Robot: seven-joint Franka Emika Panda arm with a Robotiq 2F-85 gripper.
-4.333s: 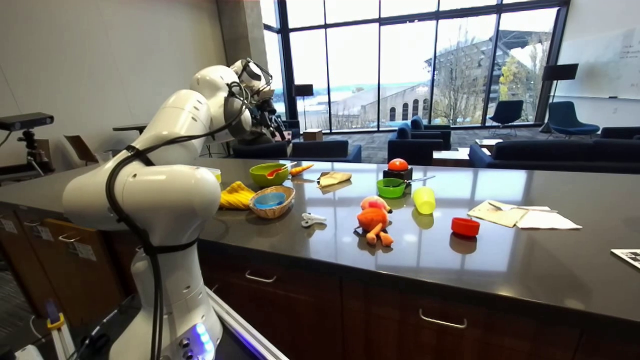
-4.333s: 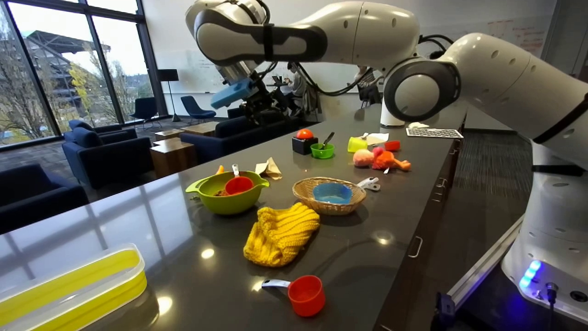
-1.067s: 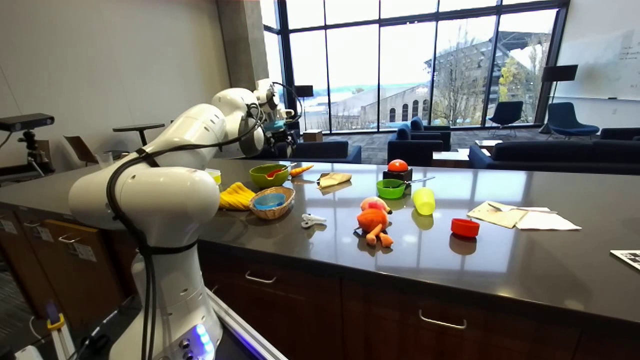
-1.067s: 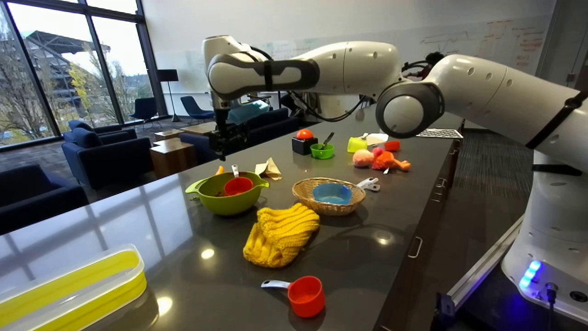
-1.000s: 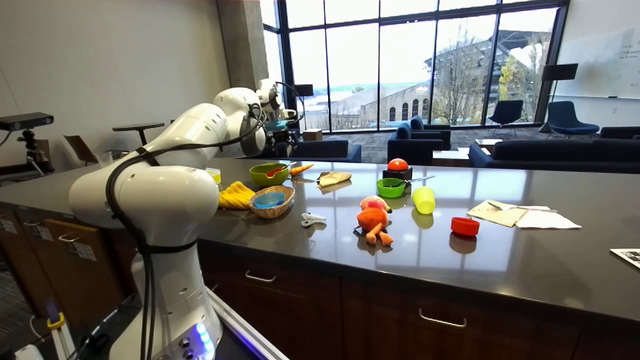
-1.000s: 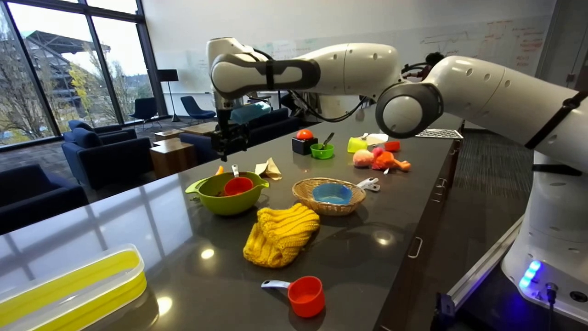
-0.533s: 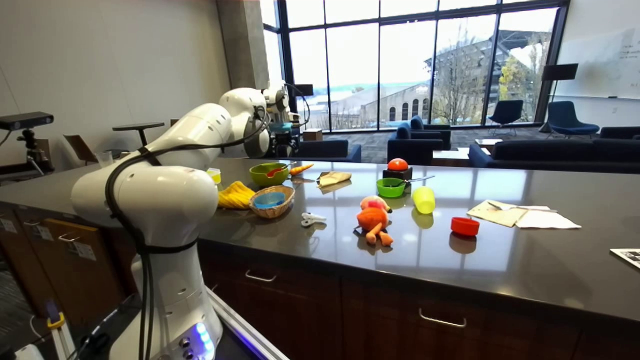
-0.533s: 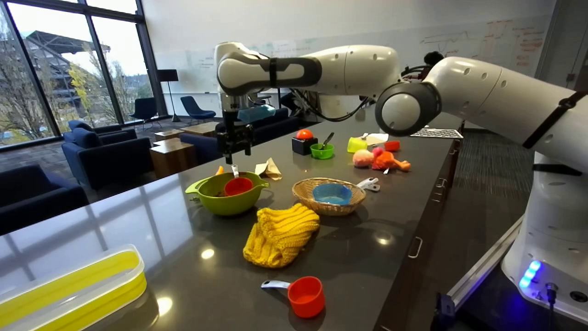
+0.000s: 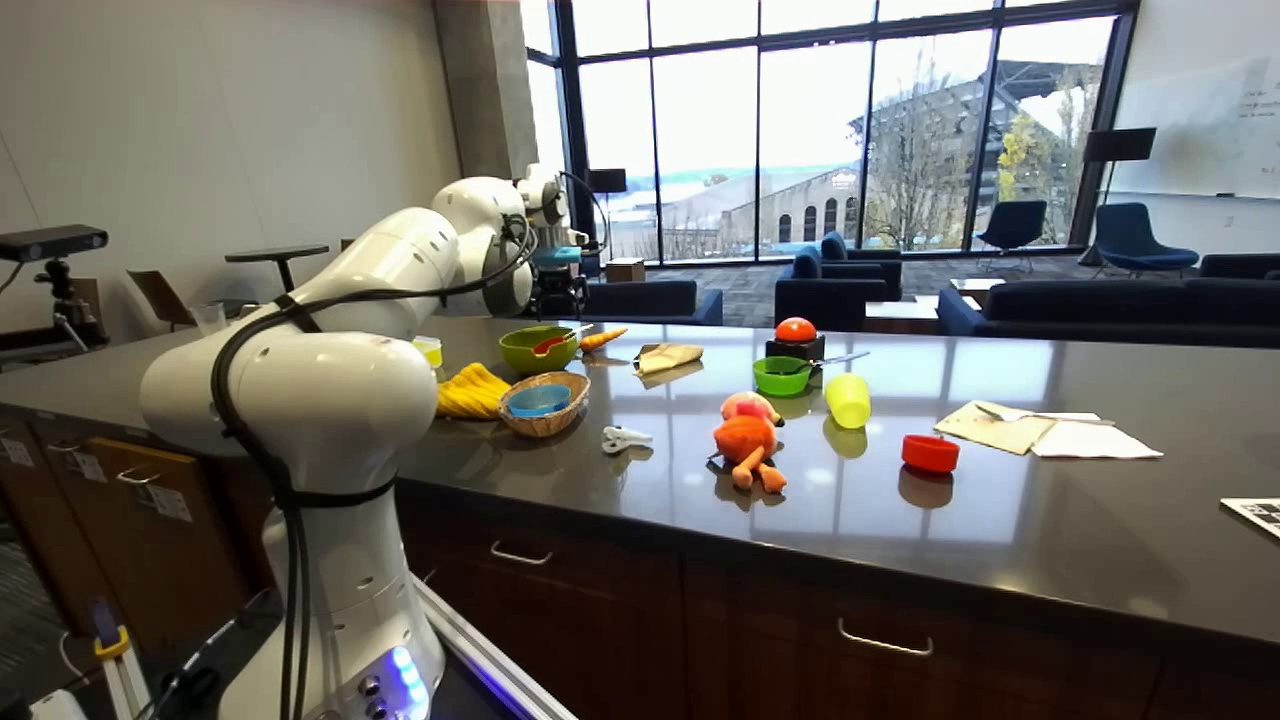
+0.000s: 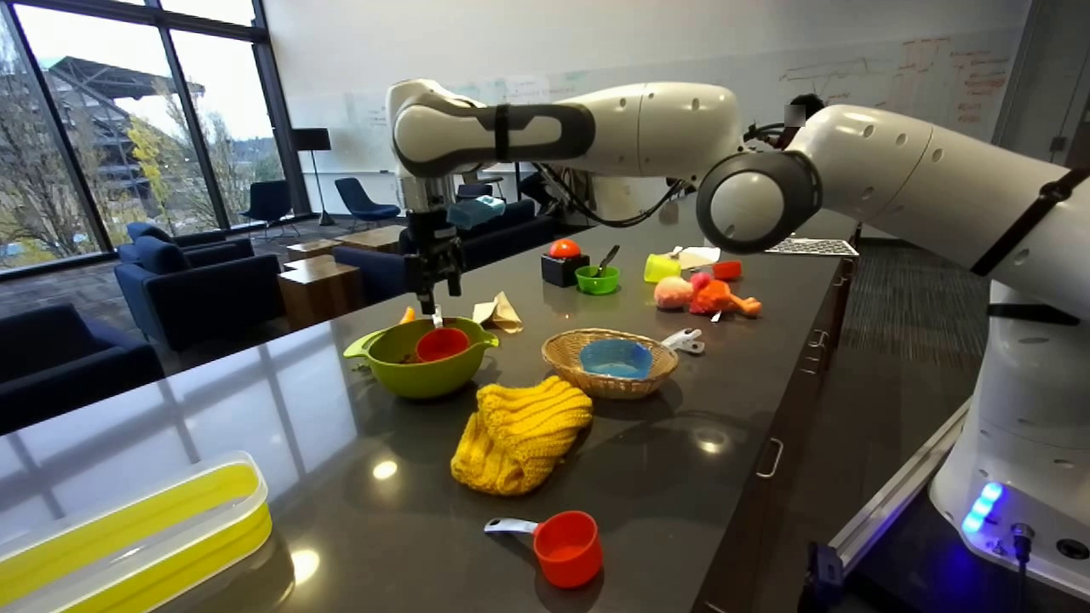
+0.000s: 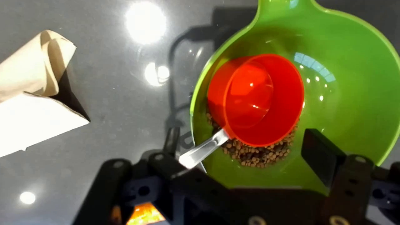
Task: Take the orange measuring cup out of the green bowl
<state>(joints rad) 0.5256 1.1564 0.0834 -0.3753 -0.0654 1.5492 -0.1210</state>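
You are hovering the end effector over the green bowl, upper right in the wrist view; the jaws are standing wide and gripping nothing. The orange measuring cup is sitting tilted inside the bowl, near the upper centre of that frame, with its metal handle reaching over the edge toward the lower left. Brown pellets are showing along its lower side. You are probably lining up on that handle. Its end is showing just beside the finger at the left; whether they are touching, I cannot tell. You should be shifting toward the left of the frame to centre the handle, and turning the wrist so the jaws will be closing squarely across it. Slim, smooth metal may be slipping, so be squeezing firmly, then lifting straight up; dragging sideways could be tipping the bowl.
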